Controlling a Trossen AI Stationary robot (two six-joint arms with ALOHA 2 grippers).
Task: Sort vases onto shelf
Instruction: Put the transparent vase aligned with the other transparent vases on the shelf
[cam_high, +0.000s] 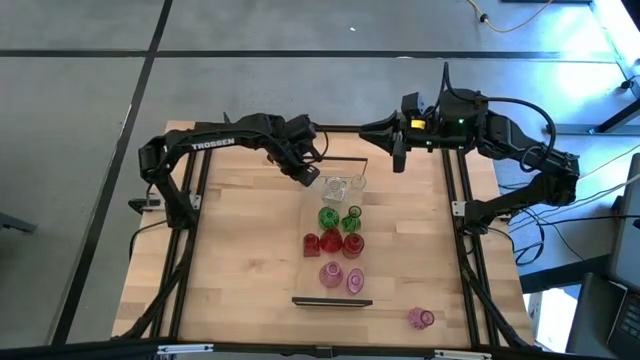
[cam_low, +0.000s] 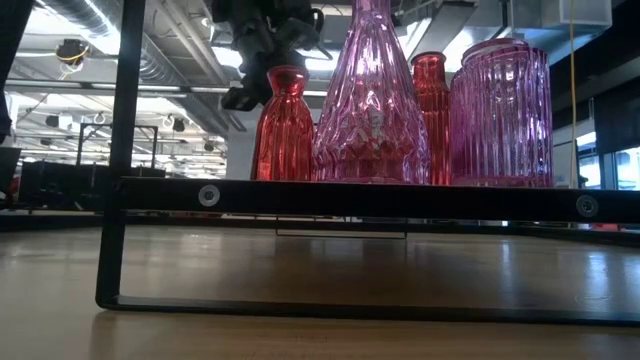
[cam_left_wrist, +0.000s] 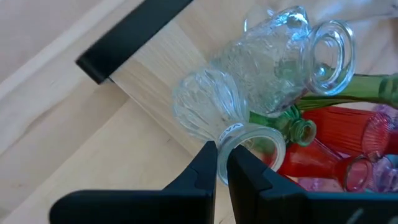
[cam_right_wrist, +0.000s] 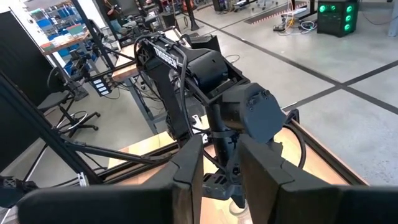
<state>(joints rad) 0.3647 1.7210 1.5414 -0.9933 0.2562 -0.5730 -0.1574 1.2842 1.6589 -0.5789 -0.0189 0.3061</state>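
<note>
From above, my left gripper (cam_high: 310, 179) sits at the shelf's (cam_high: 313, 270) far end, pinched on a clear vase's (cam_high: 333, 187) rim; bare table (cam_high: 230, 260) lies left. Left wrist: fingers (cam_left_wrist: 205, 168) nearly closed (glass between). Right gripper (cam_high: 398, 158) hovers part-open, empty.

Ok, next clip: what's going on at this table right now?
The robot is sorting small glass vases onto the shelf. The left pincer is shut on the rim of a clear vase at the shelf's far end, beside two other clear vases. Green, red and pink vases already stand in groups along the board. One pink vase still lies on the table off the shelf. The right pincer hangs near the far edge, holding nothing.
</note>
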